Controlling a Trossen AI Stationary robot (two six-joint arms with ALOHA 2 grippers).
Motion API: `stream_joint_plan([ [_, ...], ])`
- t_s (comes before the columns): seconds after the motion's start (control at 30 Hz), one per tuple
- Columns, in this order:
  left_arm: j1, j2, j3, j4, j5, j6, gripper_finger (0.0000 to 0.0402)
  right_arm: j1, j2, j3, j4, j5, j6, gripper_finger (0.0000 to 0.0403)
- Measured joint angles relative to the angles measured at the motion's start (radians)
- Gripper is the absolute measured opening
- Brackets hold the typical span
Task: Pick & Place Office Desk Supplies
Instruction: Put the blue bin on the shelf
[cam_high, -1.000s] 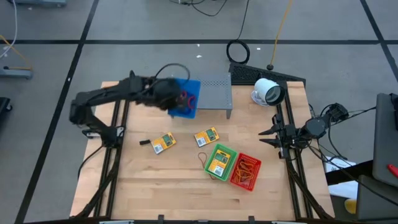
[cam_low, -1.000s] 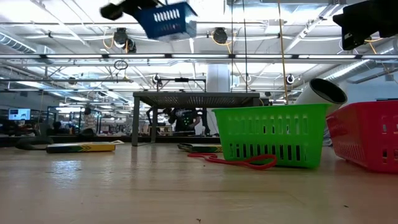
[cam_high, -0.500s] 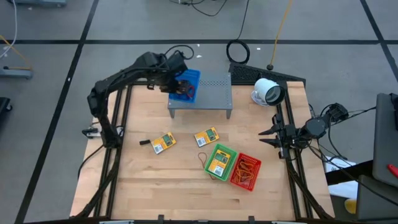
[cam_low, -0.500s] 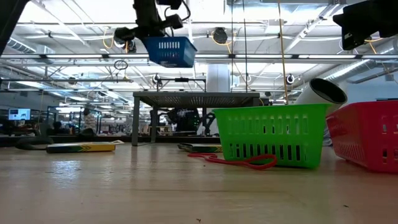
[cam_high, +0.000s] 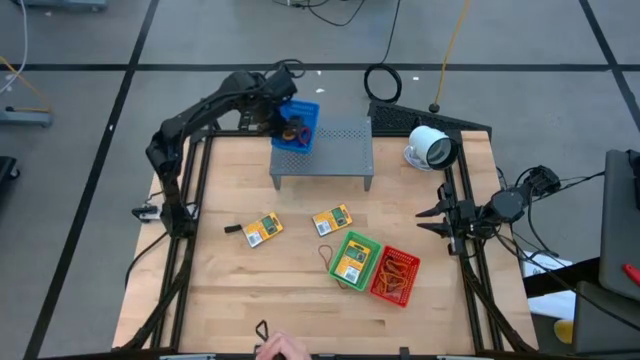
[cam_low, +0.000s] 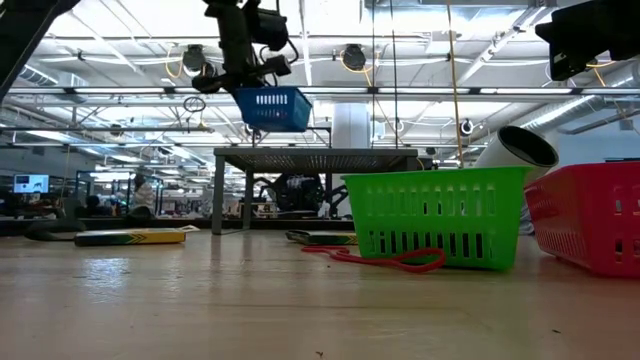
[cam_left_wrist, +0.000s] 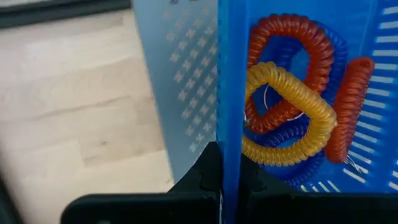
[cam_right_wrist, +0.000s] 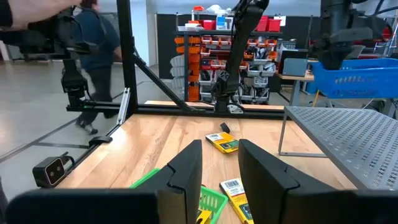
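Right now your left gripper (cam_left_wrist: 227, 177) is clamped tight on the thin wall of the blue slotted plastic basket (cam_high: 296, 125), its dark fingers pinching the rim from both sides, probably because that rim is the only edge slim enough to grab. Inside the basket, just past the fingers, lie coiled springy rings: a red-orange coil (cam_left_wrist: 292, 50), a yellow coil (cam_left_wrist: 292, 106) and a darker blue one beneath, all ribbed like stretchy cord. The basket hangs above the far-left corner of the grey perforated metal shelf (cam_high: 335, 150); from the low view it is clear of the shelf top, so you seem to be about to set it down there.

Farther out from the gripper, on the pale wooden table (cam_high: 250, 300), two flat yellow packets with green labels (cam_high: 263, 230) (cam_high: 332, 220) lie loose, a third sits in the green slotted basket (cam_high: 352, 260), and tan rubber bands fill the red basket (cam_high: 394, 276) touching it. A white hollow cup-like cylinder lies to the right of the shelf.

Your right gripper (cam_right_wrist: 217, 165) waits over the right side of the table, fingers partly apart, holding nothing.
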Motion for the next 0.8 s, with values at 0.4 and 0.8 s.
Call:
stream_joint_plan([
  [0.4,0.015,-0.094,-0.251,0.209,0.082,-0.087,0.0,0.0,0.0,0.0,0.0,0.0,0.0,0.0095],
  [0.8,0.015,-0.202,-0.485,0.352,0.09,-0.17,0.0001,0.0,0.0,0.0,0.0,0.0,0.0,0.0096],
])
